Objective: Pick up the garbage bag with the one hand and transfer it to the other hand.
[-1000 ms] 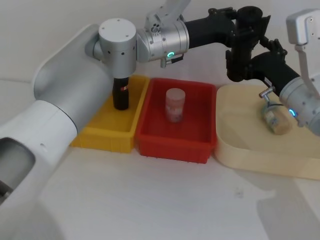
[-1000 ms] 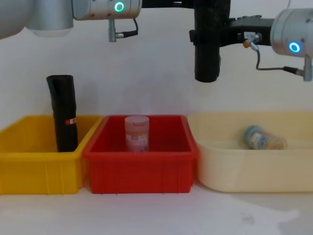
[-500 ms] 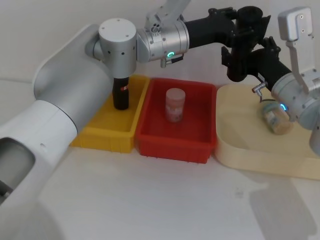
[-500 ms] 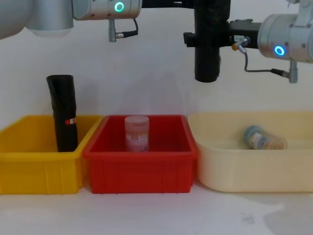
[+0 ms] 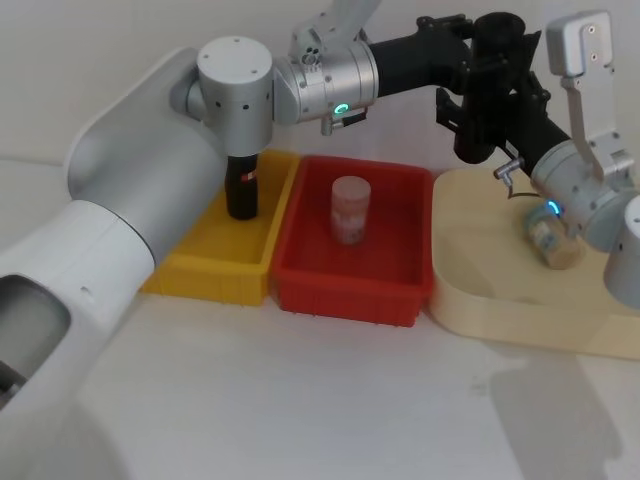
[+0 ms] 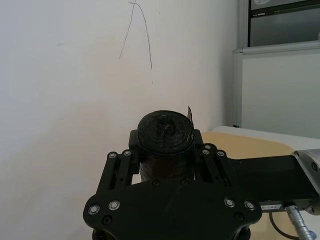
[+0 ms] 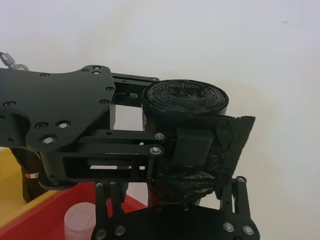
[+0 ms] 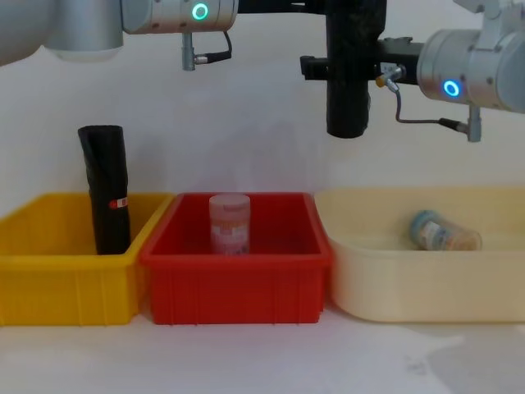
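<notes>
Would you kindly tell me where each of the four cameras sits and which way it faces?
Head: above, looking down on the plain matte black garbage bag roll; both arms.
Chest: low, across the yellow bin, red bin, cream tray.
Left wrist: behind the left gripper, facing the wall.
Right wrist: behind the right gripper.
All share the roll.

Garbage bag [image 8: 348,90] above three side-by-side bins [image 8: 238,283]

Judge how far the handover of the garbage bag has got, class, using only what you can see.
Done: the left gripper holds the garbage bag upright in the air, above the trays. In hand: the right gripper has its fingers around the roll's middle, not yet gripping. Left: the left gripper must release.
</notes>
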